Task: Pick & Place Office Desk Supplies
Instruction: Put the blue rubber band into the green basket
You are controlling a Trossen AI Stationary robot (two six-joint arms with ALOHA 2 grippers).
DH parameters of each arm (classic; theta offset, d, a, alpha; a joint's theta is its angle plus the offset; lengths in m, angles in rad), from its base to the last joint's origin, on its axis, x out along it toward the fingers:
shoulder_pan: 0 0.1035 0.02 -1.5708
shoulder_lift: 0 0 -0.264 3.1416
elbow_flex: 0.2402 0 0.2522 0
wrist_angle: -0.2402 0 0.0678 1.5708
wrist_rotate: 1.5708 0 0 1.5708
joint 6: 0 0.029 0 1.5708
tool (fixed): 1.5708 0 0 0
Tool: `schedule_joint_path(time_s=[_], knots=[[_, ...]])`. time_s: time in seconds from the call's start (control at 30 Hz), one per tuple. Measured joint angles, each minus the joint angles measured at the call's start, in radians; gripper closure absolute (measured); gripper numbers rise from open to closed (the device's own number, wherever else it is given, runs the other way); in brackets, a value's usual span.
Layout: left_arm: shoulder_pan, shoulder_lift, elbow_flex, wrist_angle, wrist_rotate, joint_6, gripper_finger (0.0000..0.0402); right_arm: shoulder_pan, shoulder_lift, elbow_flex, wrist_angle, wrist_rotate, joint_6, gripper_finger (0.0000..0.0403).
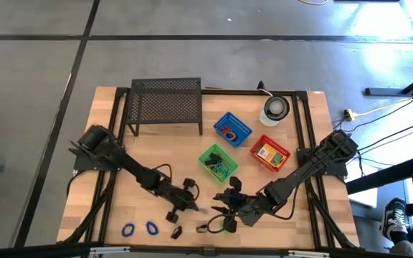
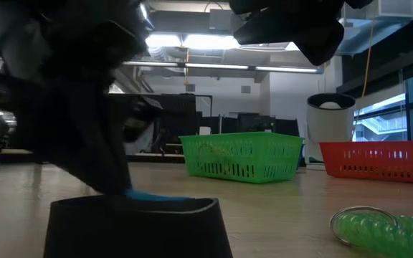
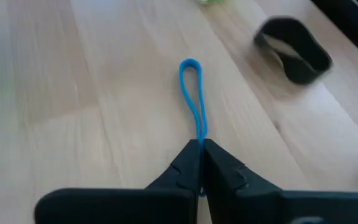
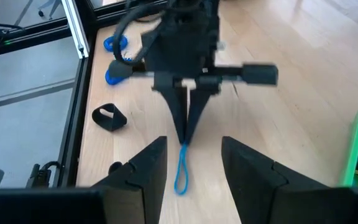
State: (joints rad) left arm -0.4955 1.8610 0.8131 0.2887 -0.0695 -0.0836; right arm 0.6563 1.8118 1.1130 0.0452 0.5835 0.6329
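Front left of table: two blue loops point(image 1: 138, 229) lying loose, a black strap loop just beside them. Front centre: left gripper point(image 3: 201, 149), fingers pressed together on one end of a thin blue loop point(image 3: 192, 93) stretched flat on the wood. Just beside it: right gripper point(image 4: 194, 163), fingers apart, holding nothing, a green coiled loop point(image 2: 386, 229) near it. Behind: green basket point(image 1: 219, 161), blue basket point(image 1: 233, 129), red basket point(image 1: 269, 153).

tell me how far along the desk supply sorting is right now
Partly done: the blue basket, green basket and red basket each already hold items. In hand: the left gripper is shut on a thin blue loop. Left: two blue loops and a black strap loop near the table's front edge.
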Motion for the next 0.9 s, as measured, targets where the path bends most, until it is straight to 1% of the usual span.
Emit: schedule_joint_path(time_s=[0.1, 0.23, 0.4, 0.5, 0.57, 0.7, 0.8, 0.9], knots=[[-0.012, -0.095, 0.002, -0.085, -0.062, 0.026, 0.0396, 0.000, 0.000, 0.000, 0.002, 0.000, 0.012, 0.0250], [-0.040, -0.224, 0.003, -0.190, -0.236, 0.053, 0.0396, 0.000, 0.000, 0.000, 0.024, 0.000, 0.012, 0.0250], [-0.064, -0.371, 0.003, -0.193, -0.443, 0.055, 0.0396, -0.006, 0.000, 0.000, 0.058, 0.003, -0.020, 0.0250], [-0.081, -0.441, 0.003, -0.177, -0.568, 0.090, 0.0396, -0.008, 0.000, 0.000, 0.111, 0.004, -0.088, 0.0250], [-0.097, -0.474, 0.004, -0.154, -0.626, 0.130, 0.0396, -0.008, 0.000, 0.000, 0.154, 0.004, -0.149, 0.0250], [-0.133, -0.500, 0.005, -0.048, -0.673, 0.220, 0.0396, -0.010, 0.000, 0.000, 0.268, 0.032, -0.292, 0.0250], [-0.167, -0.498, 0.005, 0.015, -0.662, 0.287, 0.0396, -0.022, 0.000, 0.000, 0.351, 0.068, -0.364, 0.0248], [-0.203, -0.487, 0.005, 0.041, -0.654, 0.332, 0.0396, -0.040, 0.000, 0.000, 0.419, 0.090, -0.397, 0.0235]])
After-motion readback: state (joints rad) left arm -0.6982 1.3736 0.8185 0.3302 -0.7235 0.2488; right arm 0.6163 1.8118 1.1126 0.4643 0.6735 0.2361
